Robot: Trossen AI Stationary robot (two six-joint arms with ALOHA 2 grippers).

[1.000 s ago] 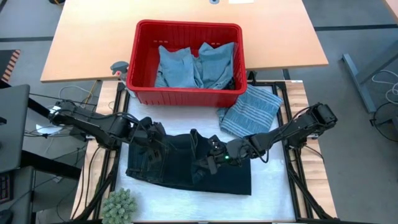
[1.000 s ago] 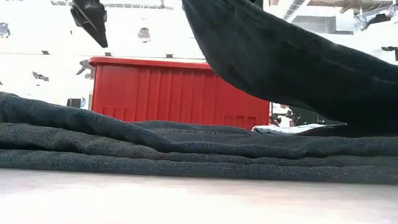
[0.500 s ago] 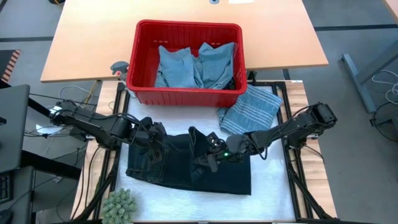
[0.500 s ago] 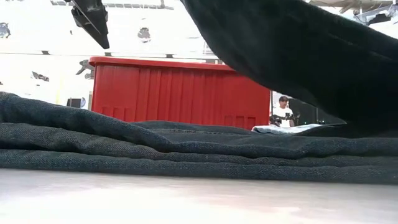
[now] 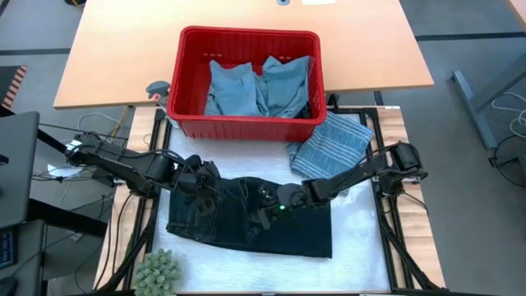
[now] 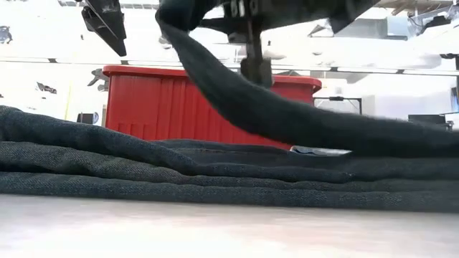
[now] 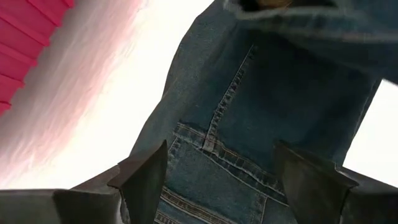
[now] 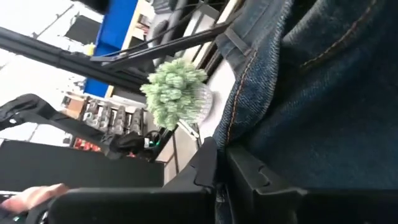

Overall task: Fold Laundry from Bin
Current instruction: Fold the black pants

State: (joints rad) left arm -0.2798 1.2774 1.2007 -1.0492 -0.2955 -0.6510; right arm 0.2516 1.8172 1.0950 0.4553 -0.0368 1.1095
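A pair of dark jeans (image 5: 246, 220) was spread on the white work surface (image 5: 362, 255) in front of the red bin (image 5: 245, 127), part-folded at most. Two light blue garments (image 5: 259, 86) were left in the bin, and a grey-blue striped cloth (image 5: 333, 146) lay folded just beside its right corner, so most of the task was judged to remain.

The right gripper (image 5: 265, 215) was seen over the middle of the jeans, a fold of denim pinched between its nearly closed fingers. The left gripper (image 5: 201, 182) was held above the jeans' left end, its jaws spread wide and grasping nothing.

Only the high view showed the bin's contents and the striped cloth. How the held fold hung clear of the stacked layers was shown by the low view alone. Stitched seams and a back pocket (image 7: 205, 180) were revealed in the left wrist view, and a small green plant (image 8: 176, 93) at the table's edge in the right wrist view.
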